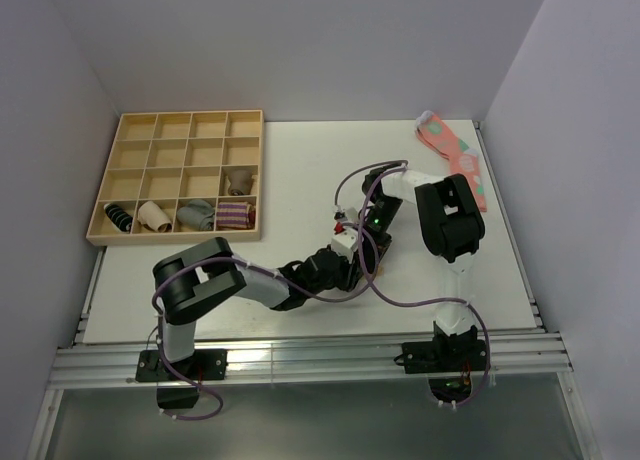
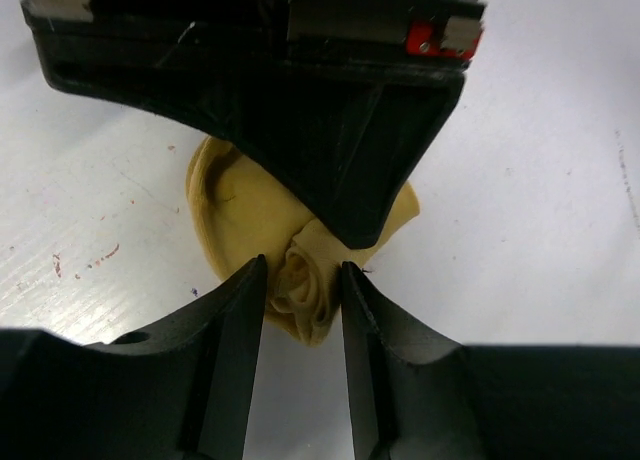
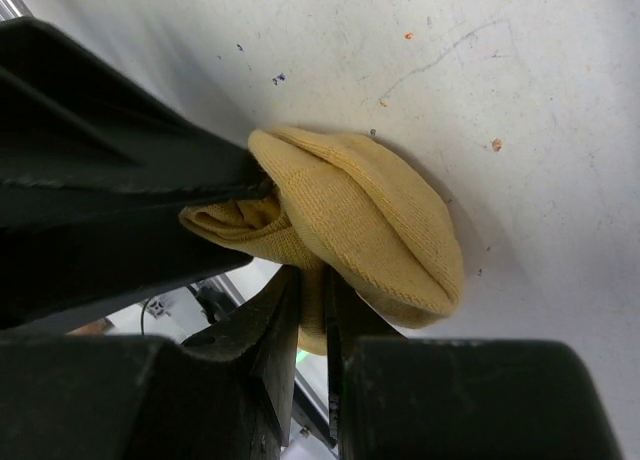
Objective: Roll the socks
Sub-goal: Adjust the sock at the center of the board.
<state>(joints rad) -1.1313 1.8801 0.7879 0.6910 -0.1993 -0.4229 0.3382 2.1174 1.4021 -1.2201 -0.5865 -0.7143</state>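
Observation:
The mustard-yellow socks (image 2: 240, 205) lie on the white table as a partly rolled bundle, with the rolled end towards the left wrist camera. My left gripper (image 2: 303, 280) is closing on that rolled end. My right gripper (image 3: 312, 295) is shut on a fold at the bundle's edge, and the socks (image 3: 370, 210) bulge out past it. In the top view both grippers meet near the table's front middle, the left gripper (image 1: 342, 270) just to the left of the right gripper (image 1: 364, 252). They hide nearly all of the socks (image 1: 381, 267) there.
A wooden compartment tray (image 1: 180, 130) stands at the back left, with several rolled socks in its front cells. Pink spotted socks (image 1: 455, 155) lie at the back right. The right arm's cable (image 1: 400, 302) loops across the table's front.

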